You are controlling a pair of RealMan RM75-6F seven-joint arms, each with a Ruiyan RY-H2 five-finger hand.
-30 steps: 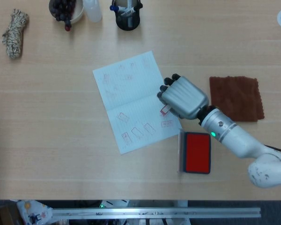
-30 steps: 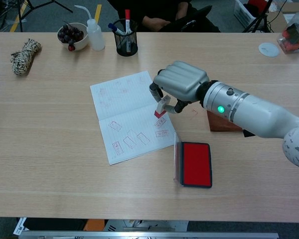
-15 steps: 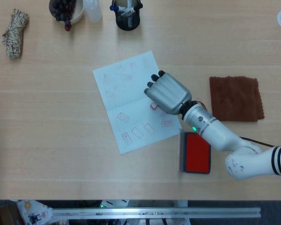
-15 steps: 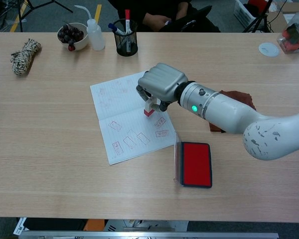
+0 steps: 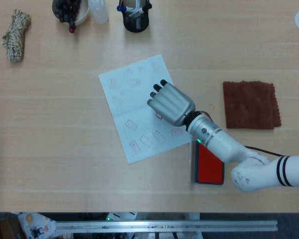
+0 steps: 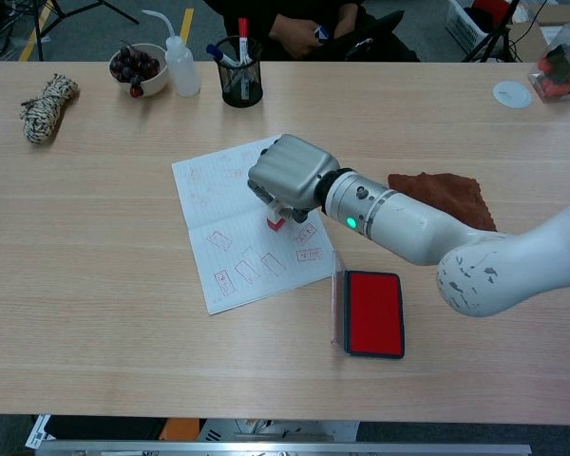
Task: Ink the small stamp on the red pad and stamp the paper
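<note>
My right hand is over the middle of the white paper and grips the small stamp, whose red base sits at or just above the sheet. In the head view the hand hides most of the stamp. The paper carries several red stamp marks. The open red ink pad lies to the right of the paper's lower corner, its lid standing up on the left side. My left hand is in neither view.
A brown cloth lies right of the hand. At the far edge stand a black pen cup, a white bottle, a bowl of dark fruit and a rope bundle.
My right hand has carried the stamp leftward from the paper's right edge to its middle and lowered it toward the sheet. The ink pad has not moved.
</note>
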